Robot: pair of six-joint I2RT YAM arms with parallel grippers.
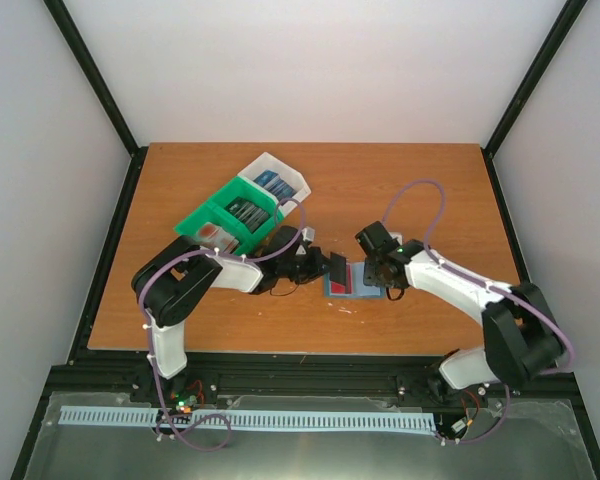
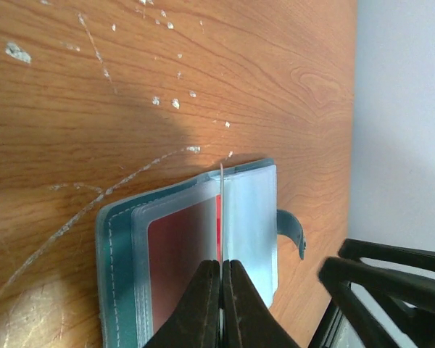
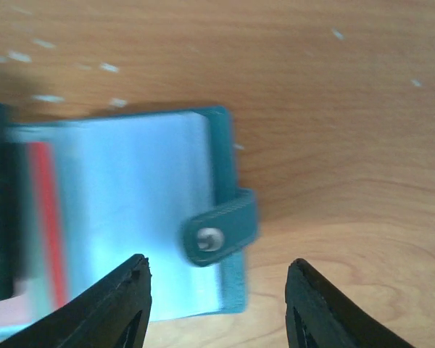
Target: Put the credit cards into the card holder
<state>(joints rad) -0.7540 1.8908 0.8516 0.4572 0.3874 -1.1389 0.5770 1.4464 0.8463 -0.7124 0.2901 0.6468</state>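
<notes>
The card holder (image 1: 352, 283) lies open on the counter, near the middle of the near edge, with its clear sleeves facing up and its snap strap (image 3: 221, 230) sticking out on the right side. A red card (image 2: 181, 261) already sits in one sleeve. Over the fold, the left gripper (image 1: 315, 265) is clamped together on a dark card (image 1: 337, 268), which stands on edge with its lower edge at the sleeves. The right gripper (image 3: 217, 304) hovers over the strap side with its jaws apart, holding nothing. It does not touch the holder. Well apart, toward the far left corner, a green bin (image 1: 225, 215) and a white bin (image 1: 280, 180) hold more cards.

We judge the main risk to be the holder shifting. With nothing pinning it, a push from the card could slide it or flip a sleeve over. The card could also catch on a sleeve lip, miss the slot and twist in its thin grip.
</notes>
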